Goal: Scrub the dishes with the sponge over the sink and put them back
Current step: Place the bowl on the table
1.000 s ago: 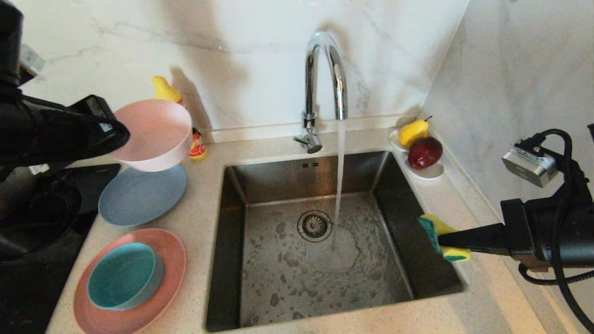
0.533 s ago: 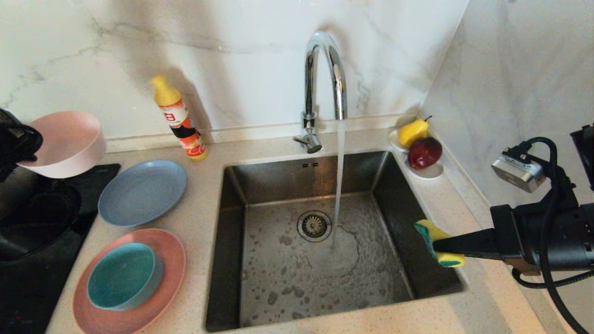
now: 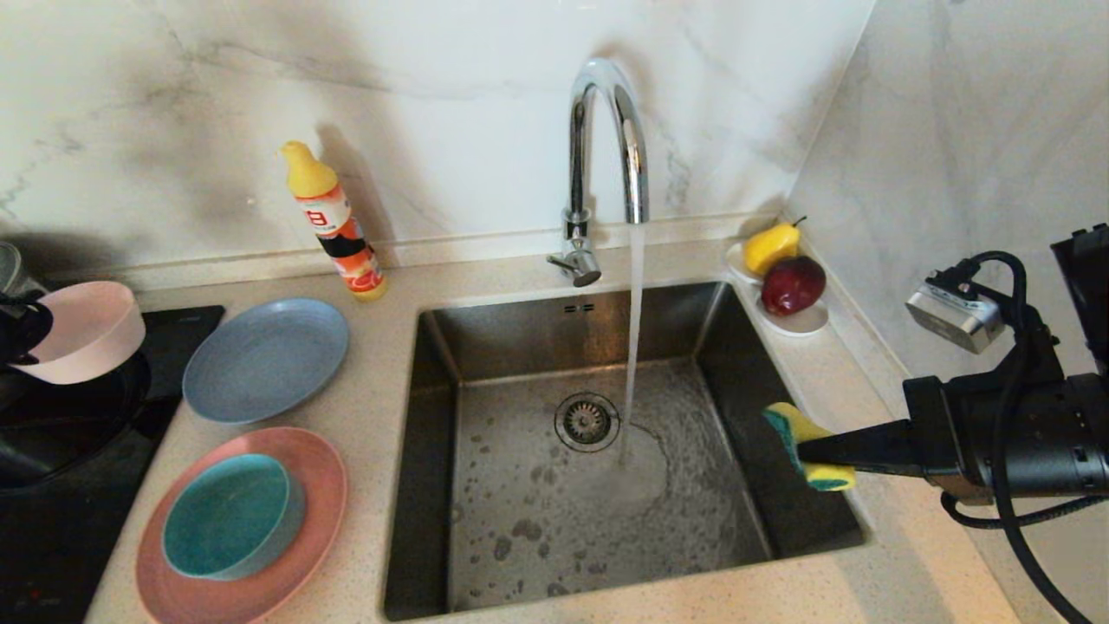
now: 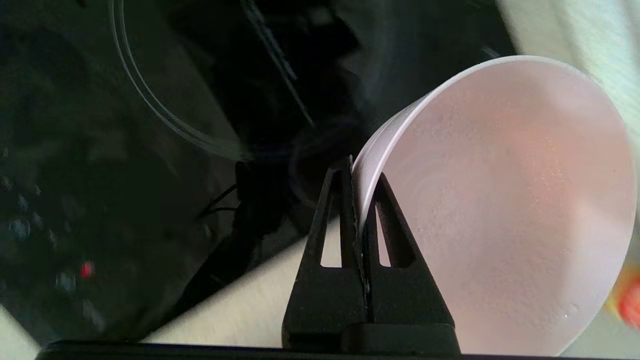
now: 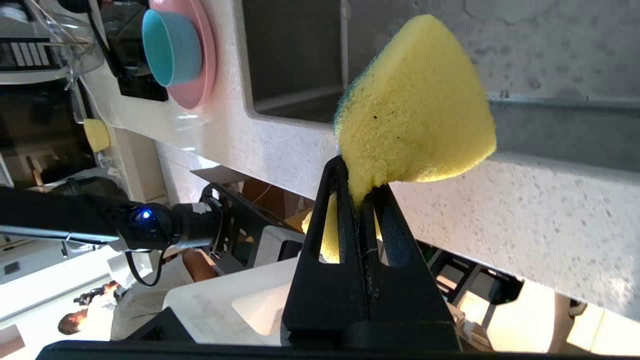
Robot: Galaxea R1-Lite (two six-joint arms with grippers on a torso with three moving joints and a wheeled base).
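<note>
The pale pink bowl is held at the far left edge of the head view, above the black cooktop, and it is well apart from the sink. Its rim is pinched between the two fingers of the left gripper, which are closed tightly on the thin wall, as is seen in the left wrist view. The yellow sponge with the green scouring side is gripped by the right gripper, whose jaws are clenched on it; it is held over the right wall of the sink, near the countertop edge. Water is running from the chrome faucet into the basin, just beside the round drain strainer. The blue-grey plate is lying on the counter at the left of the sink. In front of it the salmon-pink plate is placed, and the teal bowl is standing on it. A detergent bottle is standing at the wall, and a pear and a red apple are lying on a small white dish in the back right corner.
</note>
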